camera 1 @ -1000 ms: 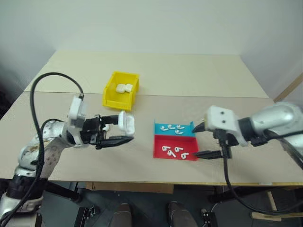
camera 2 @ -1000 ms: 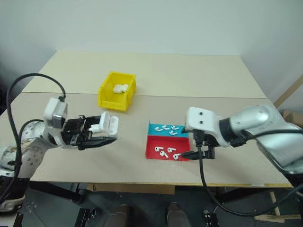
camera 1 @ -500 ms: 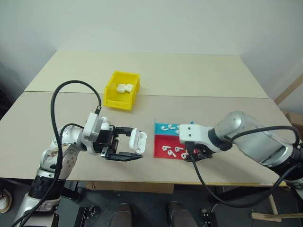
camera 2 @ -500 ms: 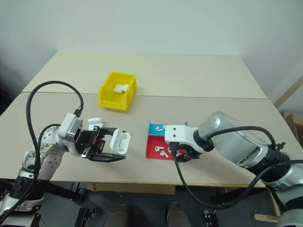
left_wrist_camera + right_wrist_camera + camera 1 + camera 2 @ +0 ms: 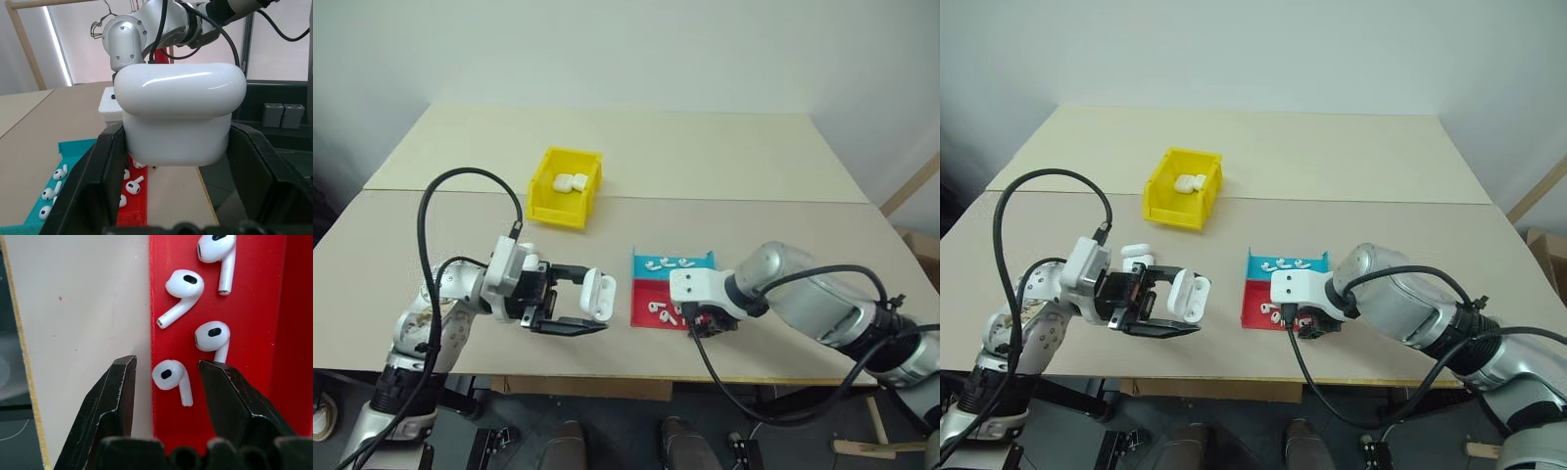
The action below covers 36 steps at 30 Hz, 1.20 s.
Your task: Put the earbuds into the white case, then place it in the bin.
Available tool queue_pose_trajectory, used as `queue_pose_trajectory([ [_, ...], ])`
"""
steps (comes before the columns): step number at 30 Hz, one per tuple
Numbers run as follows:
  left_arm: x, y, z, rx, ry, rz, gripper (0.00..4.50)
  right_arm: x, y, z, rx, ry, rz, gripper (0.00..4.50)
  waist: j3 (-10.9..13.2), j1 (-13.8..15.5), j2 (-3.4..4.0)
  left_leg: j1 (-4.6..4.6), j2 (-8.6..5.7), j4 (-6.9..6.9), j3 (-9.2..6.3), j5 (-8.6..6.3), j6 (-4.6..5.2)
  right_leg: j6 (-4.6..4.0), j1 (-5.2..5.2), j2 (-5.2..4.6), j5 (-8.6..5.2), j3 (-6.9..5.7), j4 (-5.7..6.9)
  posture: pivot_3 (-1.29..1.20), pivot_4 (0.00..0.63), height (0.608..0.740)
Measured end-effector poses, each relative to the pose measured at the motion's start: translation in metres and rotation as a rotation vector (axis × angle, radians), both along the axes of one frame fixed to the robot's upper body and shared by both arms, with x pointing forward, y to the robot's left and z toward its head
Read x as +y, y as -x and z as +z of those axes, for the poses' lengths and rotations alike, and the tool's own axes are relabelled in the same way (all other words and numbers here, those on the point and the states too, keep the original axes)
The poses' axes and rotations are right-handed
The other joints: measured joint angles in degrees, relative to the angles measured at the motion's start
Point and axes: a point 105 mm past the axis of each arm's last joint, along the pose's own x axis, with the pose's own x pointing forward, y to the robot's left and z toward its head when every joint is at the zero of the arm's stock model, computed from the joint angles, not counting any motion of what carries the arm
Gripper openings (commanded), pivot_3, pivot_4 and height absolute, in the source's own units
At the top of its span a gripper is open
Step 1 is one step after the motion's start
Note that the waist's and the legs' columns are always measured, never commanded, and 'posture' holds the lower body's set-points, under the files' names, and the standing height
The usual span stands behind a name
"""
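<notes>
1. Left eye view: the beige worktop is seen carrying everything, so it gets listed first.
2. The yellow bin is parked toward the far left of the worktop, well apart from both arms, and a couple of white cases can be seen lying inside it already.
3. A shallow blue tray and a red tray are butted together near the front edge, with earbuds scattered in both.
4. The left pincer is held level just left of the trays, and it's clamped on the white case, which is gripped by its sides between the two black fingers.
5. The right pincer is pointed down at the near edge of the red tray; its fingers are held apart, one over bare worktop and one over the red floor.
6. One of the earbuds is straddled by those fingers, but it can't be told whether it's touched by either.
7. Three more earbuds are laid out just past it on the red.
</notes>
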Motion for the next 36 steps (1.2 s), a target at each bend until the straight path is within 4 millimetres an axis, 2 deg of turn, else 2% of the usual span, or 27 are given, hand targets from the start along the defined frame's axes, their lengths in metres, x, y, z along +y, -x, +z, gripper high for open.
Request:
queue_pose_trajectory([
  [13, 0.002, 0.006, 0.000, -0.011, 0.001, 0.024, 2.78, -0.002, 0.003, -0.002, 0.000, 0.035, 0.100, 2.48, 0.00, -0.04, 0.00, 0.02, 0.01, 0.00, 0.00, 0.00, 0.00, 0.00, 0.02, 0.00, 0.00, -0.01, 0.00, 0.00, 0.150, 0.740],
  [16, 0.000, 0.007, 0.003, -0.020, 0.002, 0.027, 2.78, -0.003, 0.001, -0.002, -0.008, 0.035, 0.111, 1.60, 0.00, -0.04, 0.00, 0.02, 0.00, 0.00, 0.00, 0.00, 0.00, 0.00, 0.03, 0.00, 0.00, -0.01, 0.00, 0.00, 0.150, 0.740],
  [17, 0.000, 0.007, 0.003, -0.021, 0.001, 0.029, 2.78, -0.003, 0.000, -0.002, -0.010, 0.033, 0.110, 1.17, 0.00, -0.04, 0.00, 0.03, 0.00, 0.00, 0.00, 0.00, 0.00, 0.00, 0.03, 0.00, 0.00, -0.01, 0.00, 0.00, 0.150, 0.740],
  [19, -0.001, 0.008, 0.004, -0.023, 0.001, 0.031, 2.78, -0.004, 0.000, -0.002, -0.012, 0.034, 0.114, 0.65, 0.00, -0.03, 0.00, 0.04, 0.00, 0.00, -0.01, 0.00, 0.00, 0.00, 0.04, 0.00, 0.00, -0.01, 0.00, 0.00, 0.150, 0.740],
  [28, 0.001, 0.009, 0.007, -0.004, 0.005, 0.033, 2.78, -0.007, 0.002, 0.002, 0.017, -0.010, 0.075, 0.65, 0.00, -0.02, 0.00, 0.03, 0.00, 0.00, -0.01, 0.00, 0.00, 0.00, 0.03, 0.00, 0.00, -0.01, 0.01, 0.00, 0.150, 0.740],
  [30, 0.002, 0.009, 0.009, -0.001, 0.007, 0.031, 2.78, -0.005, 0.005, 0.015, 0.045, -0.079, 0.043, 0.65, 0.00, 0.02, 0.00, 0.02, 0.00, 0.00, -0.02, 0.00, 0.00, 0.00, 0.03, 0.01, 0.00, -0.01, 0.00, 0.00, 0.150, 0.740],
  [33, 0.004, 0.007, 0.016, 0.022, 0.051, 0.022, 2.78, -0.002, 0.011, 0.050, 0.100, -0.267, -0.032, 0.65, 0.00, 0.15, 0.00, 0.03, 0.01, 0.00, -0.03, 0.00, 0.00, 0.00, 0.06, 0.00, 0.00, -0.02, 0.00, 0.00, 0.150, 0.740],
  [36, 0.005, 0.003, 0.025, 0.056, 0.111, 0.006, 2.78, 0.008, 0.016, 0.104, 0.132, -0.580, -0.064, 0.65, 0.00, 0.16, 0.00, 0.07, 0.00, 0.00, -0.06, 0.00, 0.00, -0.01, 0.11, 0.02, 0.01, -0.04, 0.01, 0.00, 0.150, 0.740],
])
